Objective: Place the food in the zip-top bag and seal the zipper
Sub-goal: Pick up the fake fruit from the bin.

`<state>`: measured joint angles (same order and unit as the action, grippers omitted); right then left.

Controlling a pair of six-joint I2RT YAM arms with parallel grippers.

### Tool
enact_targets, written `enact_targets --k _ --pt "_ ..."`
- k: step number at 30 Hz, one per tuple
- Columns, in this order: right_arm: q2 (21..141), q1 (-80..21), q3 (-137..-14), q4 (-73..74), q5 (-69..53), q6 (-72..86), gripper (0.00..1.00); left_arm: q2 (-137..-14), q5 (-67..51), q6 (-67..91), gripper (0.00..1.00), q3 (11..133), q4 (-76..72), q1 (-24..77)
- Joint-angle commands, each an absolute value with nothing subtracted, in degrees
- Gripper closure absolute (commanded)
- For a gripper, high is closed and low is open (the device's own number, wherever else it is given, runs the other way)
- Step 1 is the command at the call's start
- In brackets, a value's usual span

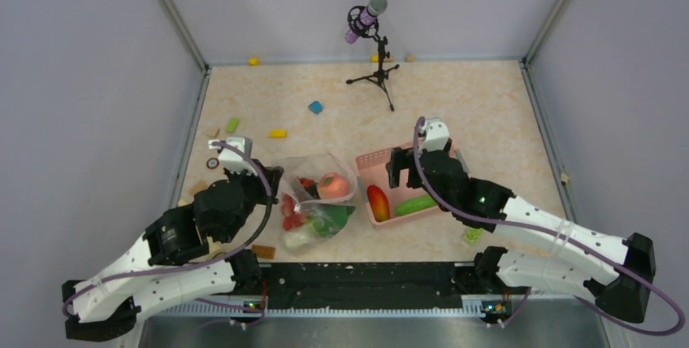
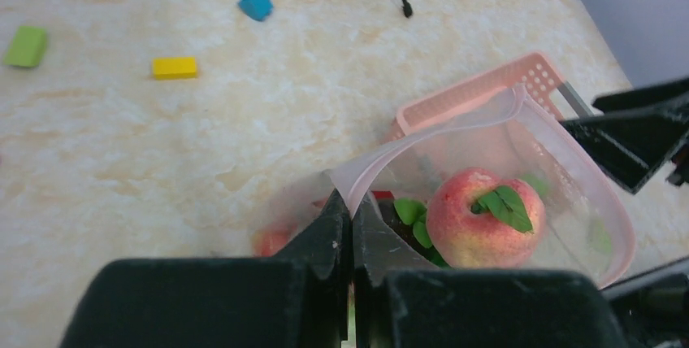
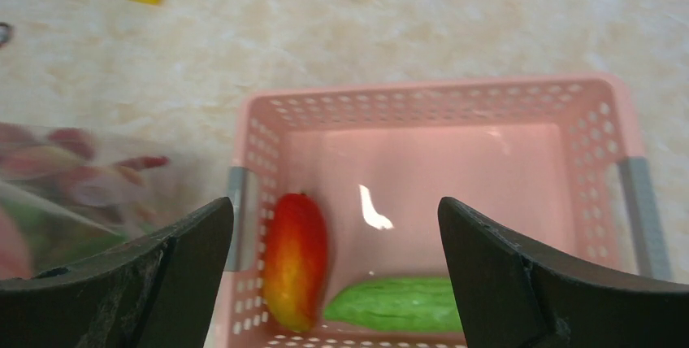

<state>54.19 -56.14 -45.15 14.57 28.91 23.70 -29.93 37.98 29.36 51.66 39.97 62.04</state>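
From above, the left gripper (image 1: 272,181) is clamped on the near-left edge of the zip-top bag (image 1: 321,165), which spreads away to that gripper's right. Inside the bag, just right of the pinch, sit a pink fruit (image 1: 333,185), some red pieces and a green-white bok choy (image 1: 323,222). The right gripper (image 1: 398,167) hangs over the left end of the pink basket (image 1: 370,157), jaws spread and holding nothing. A mango (image 1: 378,202) and a cucumber (image 1: 415,204) lie in the basket just beside it, toward the arms' bases.

Through the left wrist camera, the fingertips (image 2: 337,230) meet tight on the bag's clear rim, which arches up and to the right of them. The pink fruit rests just right of the pinch, with the basket beyond. A yellow block (image 2: 175,67), a blue block (image 2: 256,4) and a green block (image 2: 26,45) lie well off to the upper left.

Through the right wrist camera, the fingers stand far apart with nothing gripped. The mango lies just inside the left finger, the cucumber is low between the two, and the bag is beside the left finger.
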Motion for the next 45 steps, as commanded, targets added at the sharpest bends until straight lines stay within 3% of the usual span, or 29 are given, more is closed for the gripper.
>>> enact_targets --k 1,5,12,19,26,32,38,45 --pt "54.2 -56.6 -47.7 24.2 40.6 27.5 0.05 -31.0 50.9 35.3 1.00 59.0 46.4 61.6" --pt "56.0 -55.1 -46.3 23.3 37.9 28.1 0.05 -29.8 48.8 35.5 1.00 60.0 46.3 61.0" --pt "68.0 -46.2 -45.3 18.4 14.4 29.7 0.08 -28.6 41.8 32.6 1.00 58.8 43.1 59.6" --pt "77.7 -44.7 -46.2 11.3 4.4 29.0 0.12 -28.1 39.8 30.8 1.00 57.4 41.4 59.3" --pt "81.6 -44.6 -45.0 7.3 0.3 28.7 0.13 -29.3 35.1 30.6 1.00 58.9 38.6 59.2" --pt "84.4 -44.7 -44.5 7.1 0.3 27.7 0.15 -38.7 27.2 31.1 1.00 63.6 38.3 59.3" --pt "86.8 -44.6 -44.6 8.6 0.7 27.5 0.18 -42.5 32.2 30.7 1.00 61.6 40.9 59.2" --pt "87.5 -44.6 -45.2 11.5 5.6 28.7 0.28 -36.0 38.6 29.6 1.00 55.8 37.5 59.1"
